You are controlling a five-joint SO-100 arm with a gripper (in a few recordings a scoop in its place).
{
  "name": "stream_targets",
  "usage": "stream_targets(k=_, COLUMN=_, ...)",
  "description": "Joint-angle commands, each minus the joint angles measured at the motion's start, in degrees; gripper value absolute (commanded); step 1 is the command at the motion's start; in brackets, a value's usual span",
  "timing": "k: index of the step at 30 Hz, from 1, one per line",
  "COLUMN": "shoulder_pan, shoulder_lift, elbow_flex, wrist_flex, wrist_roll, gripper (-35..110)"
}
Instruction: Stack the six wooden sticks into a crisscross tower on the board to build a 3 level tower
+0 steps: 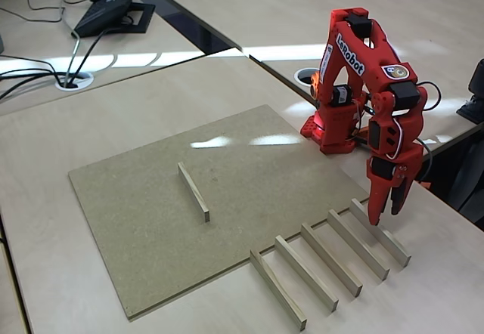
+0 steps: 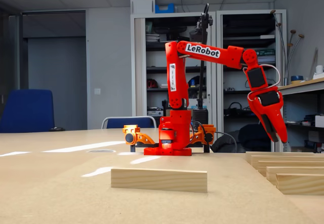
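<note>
Fixed views: thin pale stick (image 1: 193, 190) standing on its narrow edge on matte fibreboard (image 1: 136, 228)

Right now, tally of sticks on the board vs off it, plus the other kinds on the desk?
Wooden sticks on the board: 1
Wooden sticks off the board, in a row on the tabletop: 5
Boards: 1
Red arms: 1
Desk phones: 1
Total: 9 items, 6 of them sticks.

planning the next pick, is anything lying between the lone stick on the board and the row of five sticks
No: in a fixed view, only bare board lies between the lone stick and the row of five sticks.
</note>
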Motion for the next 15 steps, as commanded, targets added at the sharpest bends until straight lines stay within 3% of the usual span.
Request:
stream_targets(k=1, shoulder_pan=-1.05, shoulder_lift=2.02, elbow_flex=1.49, wrist_flex=-2.37, wrist_roll=1.23, gripper=24)
stream_targets(k=15, shoulder_pan=-0.79, shoulder_lift=-1.76, elbow_flex=6.59, wrist_flex=-12.39, wrist_roll=1.23, gripper=23)
